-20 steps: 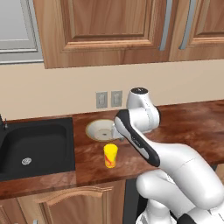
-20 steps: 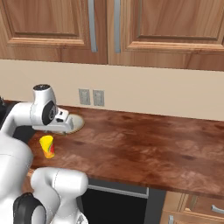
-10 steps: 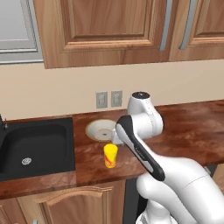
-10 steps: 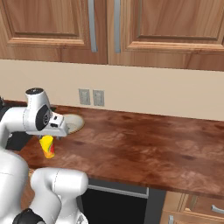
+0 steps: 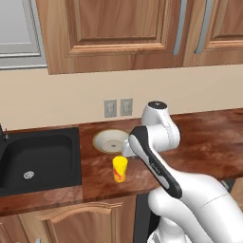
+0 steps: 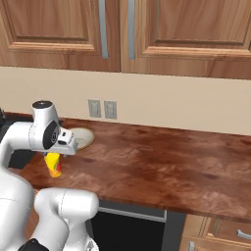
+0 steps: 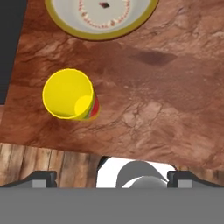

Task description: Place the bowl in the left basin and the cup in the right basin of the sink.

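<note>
You have the cup (image 5: 119,169) standing upright on the counter (image 5: 204,142), near the front edge and a little to the right of the sink (image 5: 40,159). In the right base view the cup (image 6: 53,164) shows just below the arm's wrist, partly hidden by it. The bowl (image 5: 110,141) sits on the counter behind the cup, closer to the wall and just below the two wall outlets (image 5: 118,107); bowl and cup stand near each other but apart. Neither one is in the sink.

From the left base view you see one black basin (image 5: 35,154) with its round silver drain (image 5: 29,175); the sink runs off the left edge, so you cannot tell from here which basin this is.

In the hand view you look straight down: the cup (image 7: 69,94) lies left of center with its open mouth facing you, and the bowl (image 7: 101,17) is cut by the top edge. The gripper (image 7: 111,178) hangs above the counter with its jaws spread wide, holding nothing; one fingertip (image 7: 43,178) shows at each lower corner, and the cup sits ahead of the left one, not between them.
</note>
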Controlling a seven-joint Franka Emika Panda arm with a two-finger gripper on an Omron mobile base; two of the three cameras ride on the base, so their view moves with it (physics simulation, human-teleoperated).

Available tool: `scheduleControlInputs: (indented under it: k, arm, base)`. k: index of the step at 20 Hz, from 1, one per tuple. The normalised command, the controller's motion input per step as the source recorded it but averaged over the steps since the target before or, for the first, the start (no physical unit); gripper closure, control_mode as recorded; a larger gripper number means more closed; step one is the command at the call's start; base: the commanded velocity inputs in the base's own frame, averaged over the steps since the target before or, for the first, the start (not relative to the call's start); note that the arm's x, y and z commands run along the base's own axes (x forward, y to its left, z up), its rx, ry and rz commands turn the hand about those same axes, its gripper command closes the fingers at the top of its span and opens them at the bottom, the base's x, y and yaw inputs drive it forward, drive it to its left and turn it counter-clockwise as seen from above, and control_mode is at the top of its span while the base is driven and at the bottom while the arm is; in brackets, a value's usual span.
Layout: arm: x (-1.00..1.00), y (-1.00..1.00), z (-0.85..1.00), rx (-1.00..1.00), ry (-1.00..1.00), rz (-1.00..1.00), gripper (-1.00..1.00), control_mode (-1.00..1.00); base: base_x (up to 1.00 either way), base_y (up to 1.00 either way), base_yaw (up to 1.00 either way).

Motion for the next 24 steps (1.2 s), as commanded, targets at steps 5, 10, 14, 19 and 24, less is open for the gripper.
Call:
scheduleControlInputs:
  k: [5,10,14,19,24]
  arm:
    - [0.0,0.0,-0.02,0.04,0.01,0.0,-1.0,-1.0]
    - [0.0,0.0,-0.16,0.0,0.02,0.0,-1.0,-1.0]
    - [0.0,0.0,-0.04,0.0,0.01,0.0,-1.0,-1.0]
    - [0.07,0.0,0.0,0.0,0.0,0.0,-1.0,-1.0]
    - [0.12,0.03,0.0,0.0,0.0,0.0,-1.0,-1.0]
  base:
    - [0.0,0.0,0.0]
    - [0.0,0.0,0.0]
    - [0.0,0.0,0.0]
    - [0.0,0.0,0.0]
    - [0.0,0.0,0.0]
